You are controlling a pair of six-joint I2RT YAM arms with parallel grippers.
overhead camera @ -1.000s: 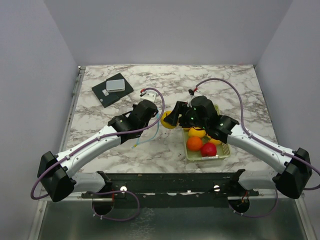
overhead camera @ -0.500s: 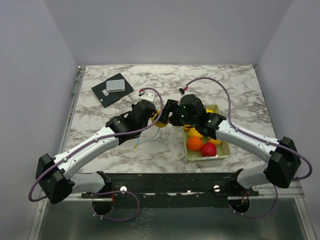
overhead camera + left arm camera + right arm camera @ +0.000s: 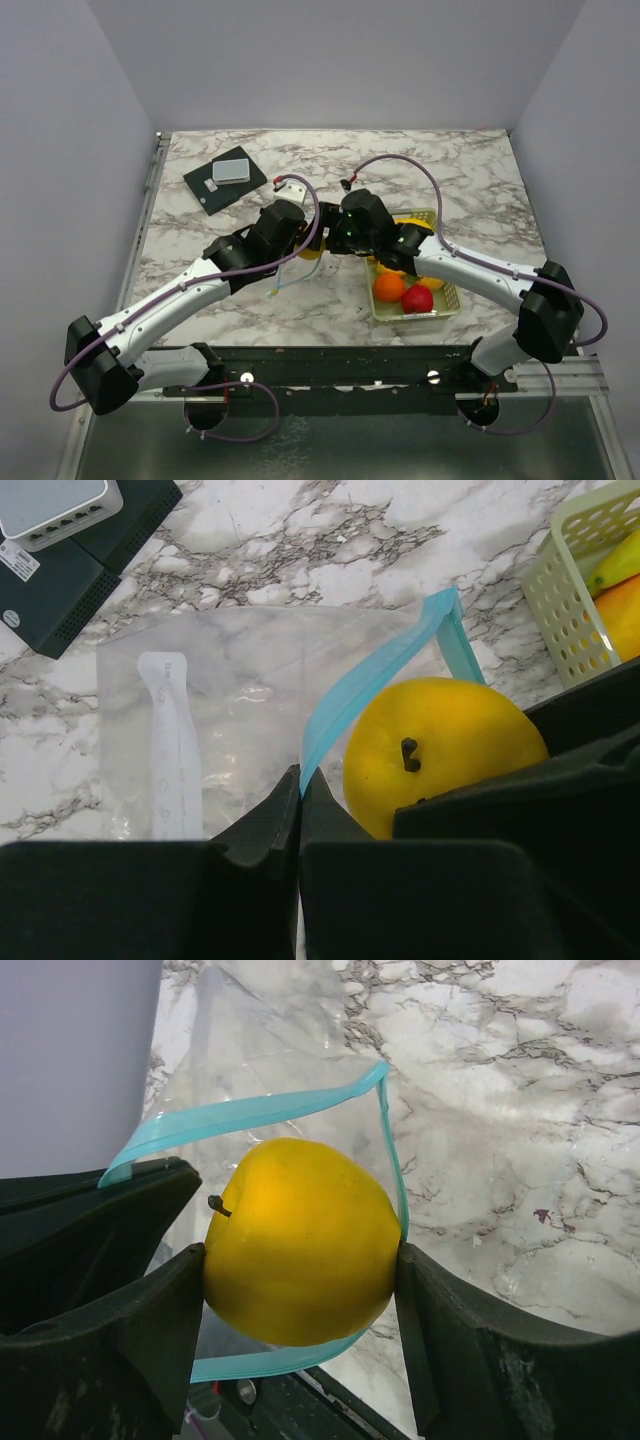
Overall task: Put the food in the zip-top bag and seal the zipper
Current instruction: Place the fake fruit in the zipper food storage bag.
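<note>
Your R hand [image 3: 297, 1260] clamps the yellow fruit [image 3: 300, 1220], bag [image 3: 230, 680] mouth directly ahead of it; L hand [image 3: 300, 795] pinched together on zipper [image 3: 380, 670].

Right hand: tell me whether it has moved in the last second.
Yes. In the top view the right hand, gripping the yellow fruit, has shifted left, away from the basket and toward the bag.

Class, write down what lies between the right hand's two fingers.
A yellow toy fruit, gripped at both sides and framed by the open blue zipper; the right wrist view shows it.
</note>
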